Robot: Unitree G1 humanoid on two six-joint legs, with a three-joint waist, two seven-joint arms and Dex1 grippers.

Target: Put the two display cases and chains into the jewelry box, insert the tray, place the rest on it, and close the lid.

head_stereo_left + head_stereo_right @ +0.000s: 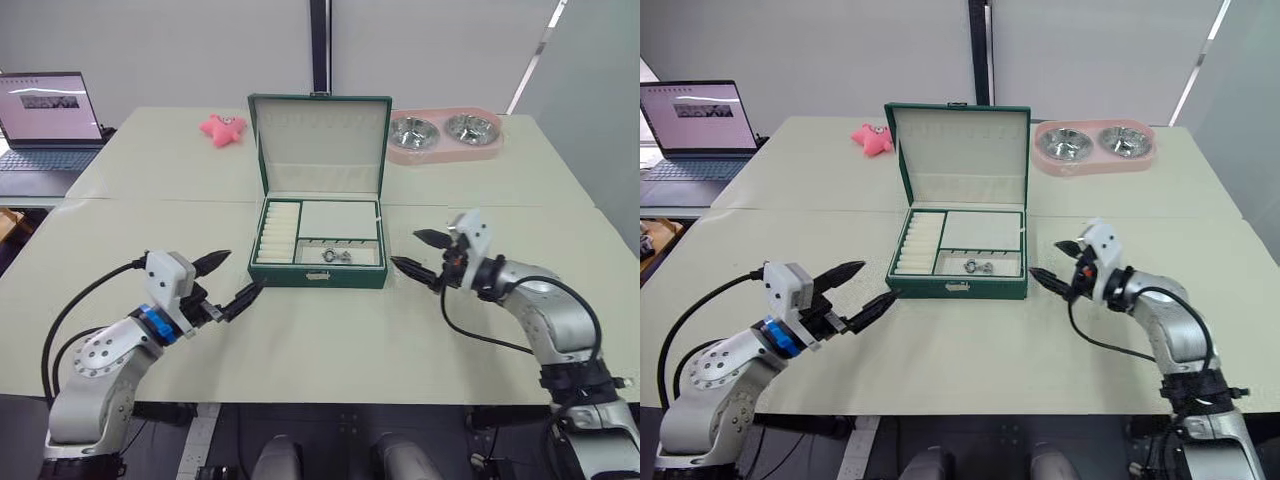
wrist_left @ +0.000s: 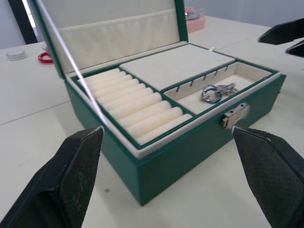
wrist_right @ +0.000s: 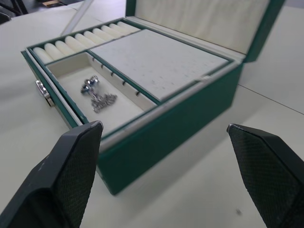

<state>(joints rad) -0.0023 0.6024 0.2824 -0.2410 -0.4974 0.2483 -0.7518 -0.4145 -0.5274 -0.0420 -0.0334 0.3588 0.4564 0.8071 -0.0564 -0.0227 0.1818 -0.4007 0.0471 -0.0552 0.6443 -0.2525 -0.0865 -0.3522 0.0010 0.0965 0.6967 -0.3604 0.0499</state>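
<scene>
The dark green jewelry box (image 1: 320, 277) stands open mid-table, its lid (image 1: 318, 140) upright behind it. The cream-lined tray (image 1: 340, 218) sits inside, with ring rolls at its left. In the tray's front compartment lies a small silvery ring with a chain. The display cases are out of view. My left gripper (image 1: 240, 272) is open just off the box's front left corner. On the other side, my right gripper (image 1: 407, 249) is open beside the front right corner. Neither touches the box.
At the far left stands an open laptop (image 1: 45, 120). A pink star toy (image 1: 222, 128) lies behind the box to its left. A pink tray with two steel bowls (image 1: 445, 135) sits at the back right. A seam (image 1: 150, 200) between tabletops runs behind the box.
</scene>
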